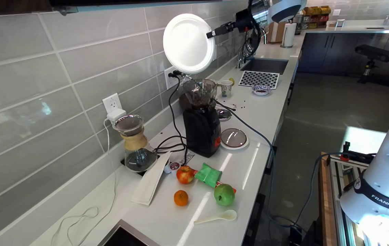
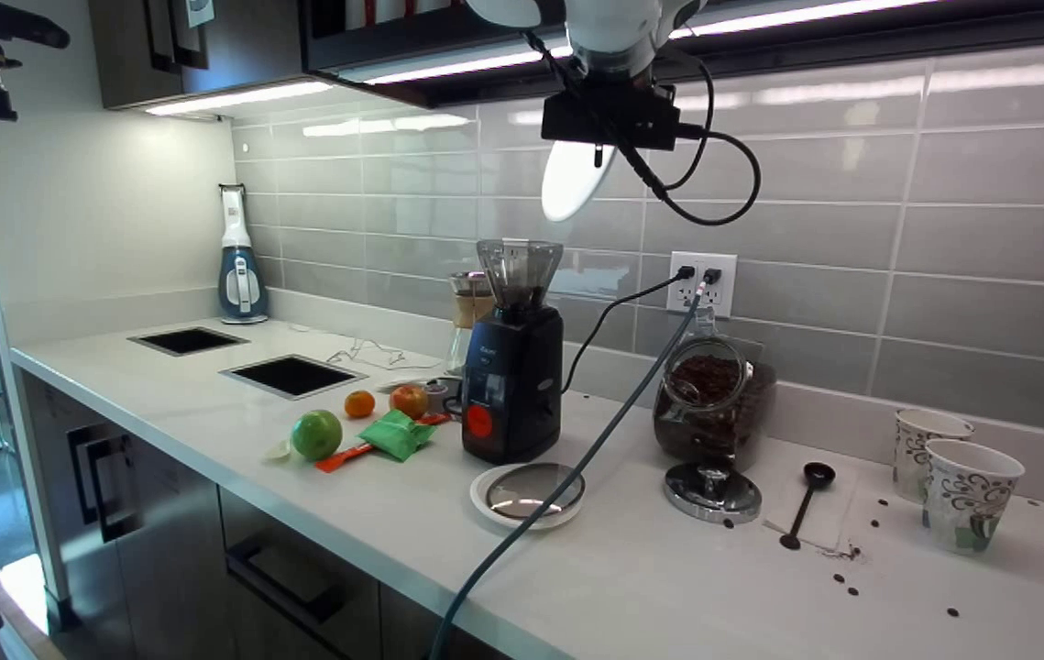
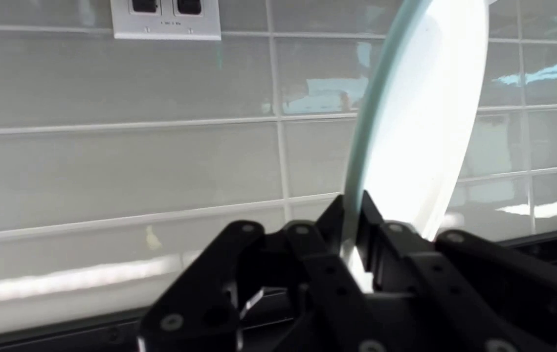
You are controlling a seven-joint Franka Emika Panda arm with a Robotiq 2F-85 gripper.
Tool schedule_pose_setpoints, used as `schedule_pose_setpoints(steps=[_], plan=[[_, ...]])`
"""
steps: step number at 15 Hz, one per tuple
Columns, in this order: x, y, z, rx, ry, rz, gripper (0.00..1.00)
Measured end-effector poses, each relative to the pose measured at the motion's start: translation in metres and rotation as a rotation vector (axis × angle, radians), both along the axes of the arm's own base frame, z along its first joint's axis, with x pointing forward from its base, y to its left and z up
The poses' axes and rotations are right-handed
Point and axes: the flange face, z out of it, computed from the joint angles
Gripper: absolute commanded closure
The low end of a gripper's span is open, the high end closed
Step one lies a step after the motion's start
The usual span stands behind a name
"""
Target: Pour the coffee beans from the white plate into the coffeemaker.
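The white plate (image 1: 189,43) is up in the air, tipped almost on edge, higher than the coffeemaker (image 1: 201,131), and yeah, the gripper (image 3: 353,212) has its rim pinched tight. In an exterior view the tan-collared carafe (image 1: 135,141) sits left of the coffeemaker, orange (image 1: 181,197) and green apple (image 1: 224,194) nearer, sink (image 1: 267,65) farther back.

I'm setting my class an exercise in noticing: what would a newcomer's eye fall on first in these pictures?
Probably the white plate, tipped steeply in midair, its rim pinched in the gripper. Next, perhaps, the tall black coffeemaker standing on the counter, lower than the plate. Then the green apple near the counter's front edge, close to a green packet.
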Motion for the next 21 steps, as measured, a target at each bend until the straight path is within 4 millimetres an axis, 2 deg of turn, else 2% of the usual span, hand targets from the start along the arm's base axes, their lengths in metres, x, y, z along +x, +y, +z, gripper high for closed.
schedule_pose_setpoints(steps=[9, 14, 18, 21], plan=[[0.004, 0.002, -0.002, 0.199, 0.328, -0.107, 0.98], [0.0, -0.003, 0.008, 0.38, 0.485, -0.051, 0.98], [-0.008, -0.023, 0.004, 0.499, 0.642, -0.03, 0.98], [-0.018, -0.053, -0.004, 0.528, 0.723, -0.066, 0.98]])
